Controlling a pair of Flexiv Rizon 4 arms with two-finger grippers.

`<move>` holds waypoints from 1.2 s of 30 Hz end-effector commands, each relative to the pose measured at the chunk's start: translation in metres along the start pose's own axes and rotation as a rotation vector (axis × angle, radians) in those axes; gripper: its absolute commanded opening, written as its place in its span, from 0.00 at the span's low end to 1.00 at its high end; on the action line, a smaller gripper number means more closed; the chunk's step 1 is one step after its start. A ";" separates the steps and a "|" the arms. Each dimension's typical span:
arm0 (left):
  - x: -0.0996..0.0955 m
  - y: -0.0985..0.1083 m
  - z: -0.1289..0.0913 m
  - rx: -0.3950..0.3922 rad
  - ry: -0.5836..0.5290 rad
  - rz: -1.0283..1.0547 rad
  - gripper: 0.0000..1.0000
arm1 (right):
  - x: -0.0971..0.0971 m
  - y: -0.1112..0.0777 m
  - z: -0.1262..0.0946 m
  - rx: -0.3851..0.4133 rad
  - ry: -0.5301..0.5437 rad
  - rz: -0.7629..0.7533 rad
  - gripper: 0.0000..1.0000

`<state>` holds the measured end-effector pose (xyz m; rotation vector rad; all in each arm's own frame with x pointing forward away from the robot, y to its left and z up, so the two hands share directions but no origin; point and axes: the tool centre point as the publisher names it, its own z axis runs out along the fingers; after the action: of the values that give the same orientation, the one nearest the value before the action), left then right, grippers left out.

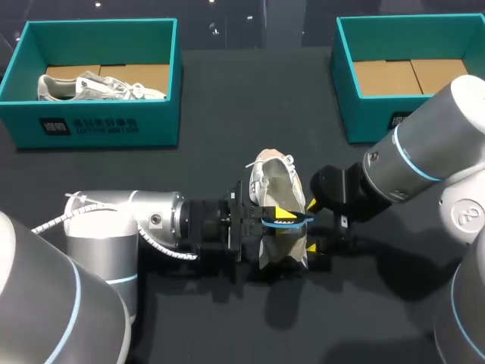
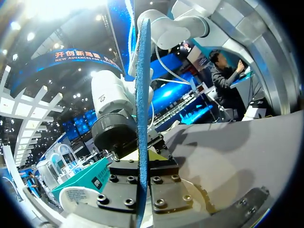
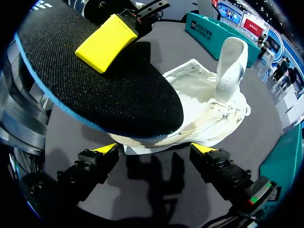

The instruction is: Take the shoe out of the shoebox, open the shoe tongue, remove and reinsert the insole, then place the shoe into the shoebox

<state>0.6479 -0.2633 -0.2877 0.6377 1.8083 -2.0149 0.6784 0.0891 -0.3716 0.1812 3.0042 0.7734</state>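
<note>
A white shoe [image 1: 274,180] lies on the dark table at the middle, its heel end under the grippers. My left gripper [image 1: 277,218] comes in from the left and is shut on the insole [image 1: 294,221], a black pad with a blue edge, held over the shoe's heel. In the left wrist view the insole [image 2: 142,95] stands edge-on, clamped in the left gripper [image 2: 141,167]. My right gripper [image 1: 312,225] faces it from the right, open. In the right wrist view the insole [image 3: 104,90] hangs over the shoe [image 3: 209,111], ahead of the open right gripper [image 3: 156,150].
A teal shoebox [image 1: 98,125] at the back left holds another white shoe [image 1: 98,87]. A second teal shoebox [image 1: 345,91] stands at the back right with only cardboard inside. Both arms crowd the table's middle.
</note>
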 end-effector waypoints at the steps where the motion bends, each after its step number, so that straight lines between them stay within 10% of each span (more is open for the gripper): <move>1: 0.000 0.004 -0.002 -0.006 0.006 0.009 0.00 | 0.001 -0.001 0.000 -0.001 -0.002 -0.001 1.00; 36: 0.001 0.028 -0.011 -0.038 0.012 0.091 0.00 | 0.001 -0.001 0.000 -0.001 -0.002 -0.001 1.00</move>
<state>0.6617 -0.2556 -0.3094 0.7130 1.7933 -1.9167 0.6784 0.0891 -0.3716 0.1811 3.0042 0.7735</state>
